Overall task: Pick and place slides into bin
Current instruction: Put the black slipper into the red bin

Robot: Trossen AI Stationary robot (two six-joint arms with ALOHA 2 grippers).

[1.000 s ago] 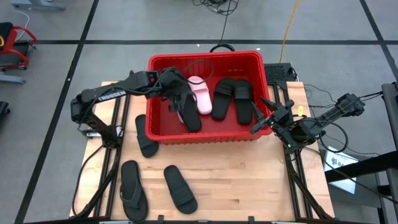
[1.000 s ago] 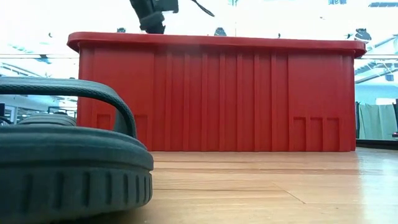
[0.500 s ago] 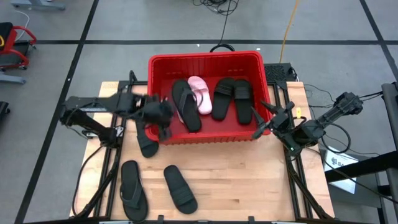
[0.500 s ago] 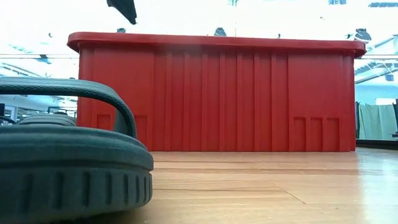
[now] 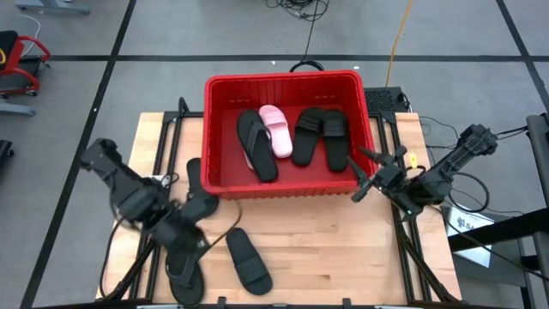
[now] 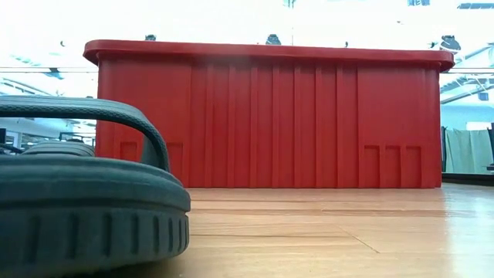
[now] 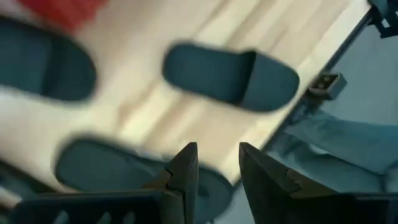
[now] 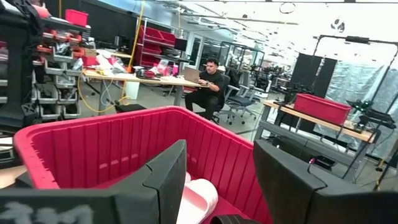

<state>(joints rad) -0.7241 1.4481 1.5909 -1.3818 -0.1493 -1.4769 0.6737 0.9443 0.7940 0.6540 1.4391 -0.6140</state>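
The red bin (image 5: 283,81) stands at the table's far middle. In it lie a black flip-flop (image 5: 256,146), a pale pink slide (image 5: 276,130) and two black slides (image 5: 307,136). Three black slides lie flat on the wood: one by the bin's left wall (image 5: 196,178), a flip-flop (image 5: 182,273) and a wide-strap slide (image 5: 249,261) near the front edge. My left gripper (image 5: 187,236) hangs open above the flip-flop (image 7: 118,168), pointing steeply down, nothing between its fingers. My right gripper (image 5: 367,174) stands open and level at the bin's right near corner.
Dark metal frames run along both table sides (image 5: 163,146). A black slide (image 6: 85,193) fills the low view's near left, with the bin's wall (image 6: 270,116) behind it. Bare wood lies in front of the bin (image 5: 326,240). A seated person (image 8: 208,84) works far off.
My left gripper has swung out of the space above the bin toward the table's left and near edges, rolling its wrist on the way, and now hangs over the slides on the wood. It stays open. The slides in the bin lie still.
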